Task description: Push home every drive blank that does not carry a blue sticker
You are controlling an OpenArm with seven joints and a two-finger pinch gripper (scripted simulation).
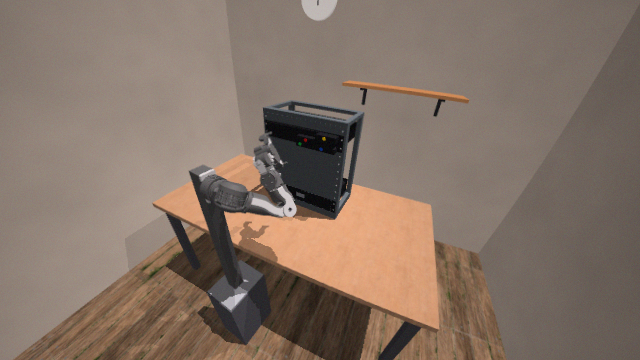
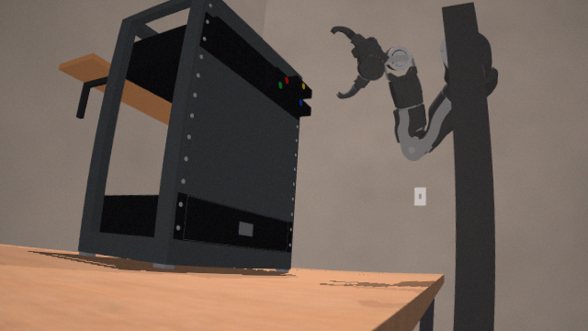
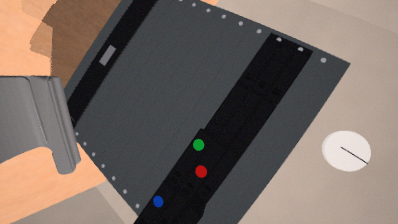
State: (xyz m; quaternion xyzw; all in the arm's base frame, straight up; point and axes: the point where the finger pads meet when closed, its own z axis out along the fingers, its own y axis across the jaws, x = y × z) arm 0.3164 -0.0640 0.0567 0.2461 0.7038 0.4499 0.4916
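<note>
The rack (image 2: 181,115) stands on the table (image 2: 230,299) ahead of the pincer (image 2: 342,62), whose fingers are spread wide on nothing, apart from the chassis front. The drive blanks protrude just beyond it: green sticker (image 3: 198,145), red (image 3: 201,171), yellow (image 2: 303,85), and blue (image 3: 158,201), which stays. Best to square up, press one fingertip gently and straight so the rack stays put.

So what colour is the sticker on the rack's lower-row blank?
Blue; it sits below the yellow sticker, and shows best in the top view.
</note>
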